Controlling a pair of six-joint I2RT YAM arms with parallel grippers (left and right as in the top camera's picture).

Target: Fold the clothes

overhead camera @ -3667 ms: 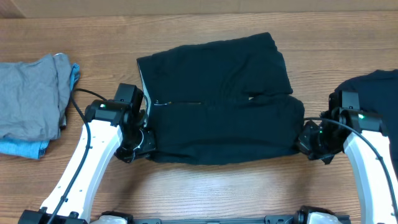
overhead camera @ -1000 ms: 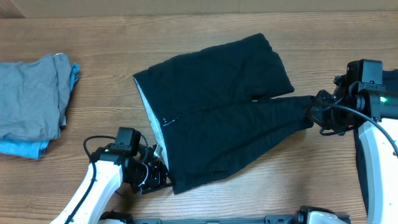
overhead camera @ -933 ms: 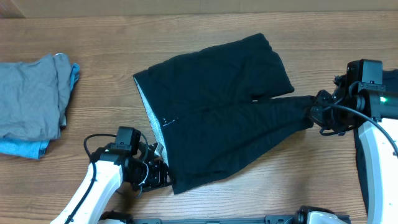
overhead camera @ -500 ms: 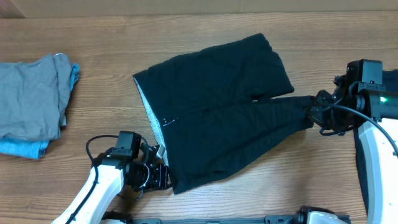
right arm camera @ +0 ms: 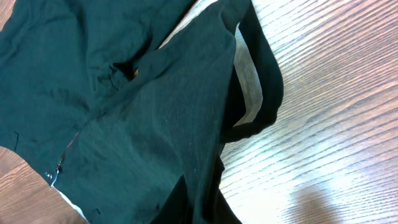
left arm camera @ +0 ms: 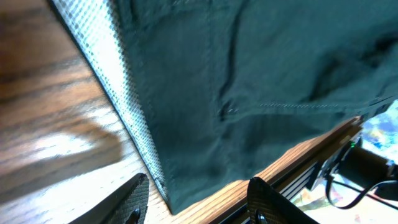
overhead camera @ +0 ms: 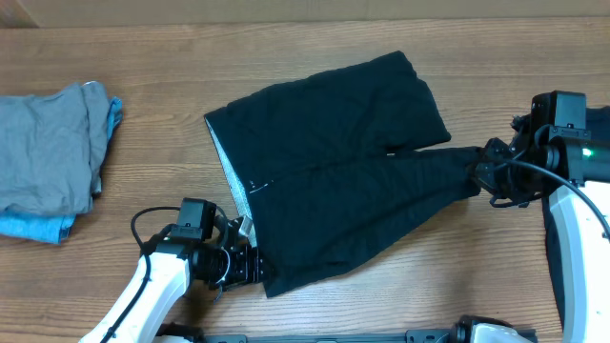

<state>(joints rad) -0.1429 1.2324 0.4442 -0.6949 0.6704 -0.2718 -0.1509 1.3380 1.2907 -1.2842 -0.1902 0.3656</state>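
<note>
The clothes [overhead camera: 334, 171], a black garment with a grey mesh inner edge [left arm camera: 118, 106], lie spread aslant on the middle of the table. My left gripper [overhead camera: 250, 268] sits at the garment's near-left corner. Seen from the left wrist, the fingers [left arm camera: 127, 202] stand wide apart, and the corner [left arm camera: 186, 196] lies flat on the wood between them, touching neither. My right gripper [overhead camera: 481, 176] is shut on the bunched right end of the garment. From the right wrist the dark fabric [right arm camera: 124, 93] runs down into the shut gripper [right arm camera: 208, 210].
A grey folded garment [overhead camera: 48, 143] lies at the far left on a light-blue one [overhead camera: 38, 227]. More dark cloth [overhead camera: 600, 124] shows at the right edge behind the right arm. The table's front edge [left arm camera: 292, 171] runs just beyond the garment's corner.
The left jaws have widened and let go of the garment's near-left corner, shifting slightly right. The right gripper and the garment have kept still over the last second.
</note>
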